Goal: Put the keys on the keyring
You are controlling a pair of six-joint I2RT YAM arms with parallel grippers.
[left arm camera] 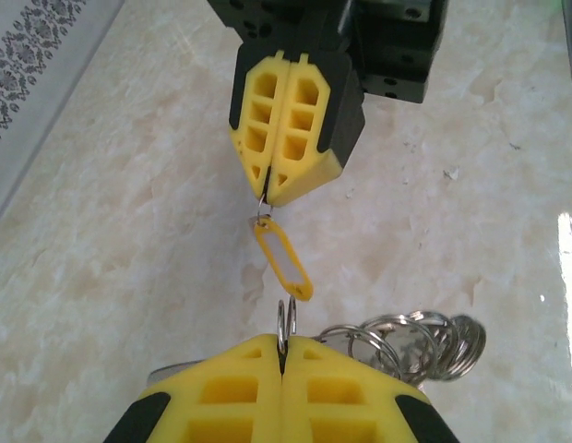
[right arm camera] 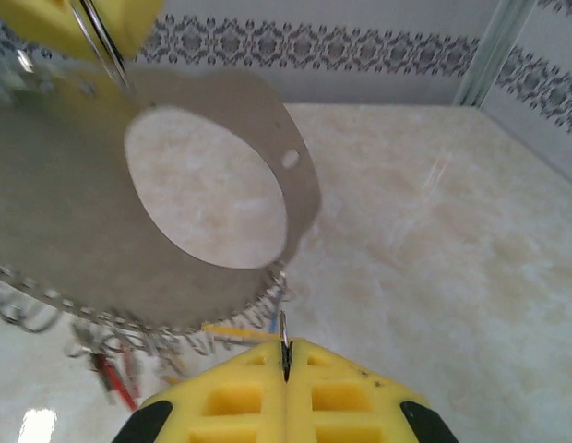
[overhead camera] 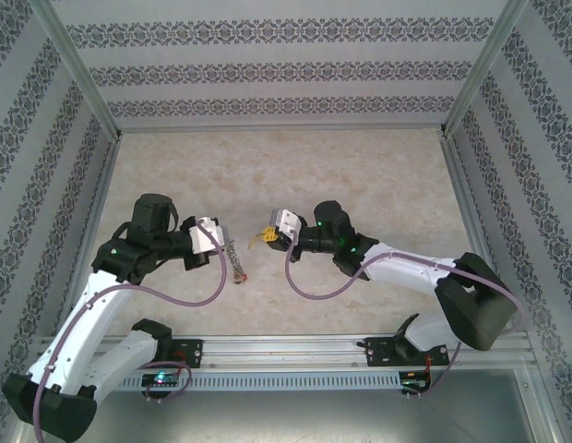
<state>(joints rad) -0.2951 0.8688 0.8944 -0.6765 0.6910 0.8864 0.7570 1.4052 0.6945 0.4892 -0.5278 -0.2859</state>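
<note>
**Left gripper (left arm camera: 281,349):** closed. The yellow fingertips meet with no gap and pinch a thin double wire loop (left arm camera: 286,318) that stands up between them. In the right wrist view this wire sits at the upper left. The keyring (right arm camera: 303,198) spreads beneath it as a broad grey band around a large round opening, blurred, with one small hole near its right side.

**Right gripper (left arm camera: 268,189):** closed, fingertips together on the yellow-tagged key (right arm camera: 283,330). Only a thin metal sliver of the key protrudes between the tips. Its yellow tag (left arm camera: 284,263) hangs tilted from a tiny ring, and its lower end is just above the left gripper's wire loop. Contact between the two cannot be determined.

**Other keys (right arm camera: 111,369):** hanging in a bunch along the lower edge of the keyring, one with a red tag (right arm camera: 115,380). All are blurred, so no count is possible. A cluster of small split rings (left arm camera: 411,337) lies just right of the left gripper's fingers.

**Position:** in the top view the two grippers face each other tip to tip, near together, over the middle of the pale marbled counter (overhead camera: 360,166). Whether the lowest keys touch the counter cannot be told.
</note>
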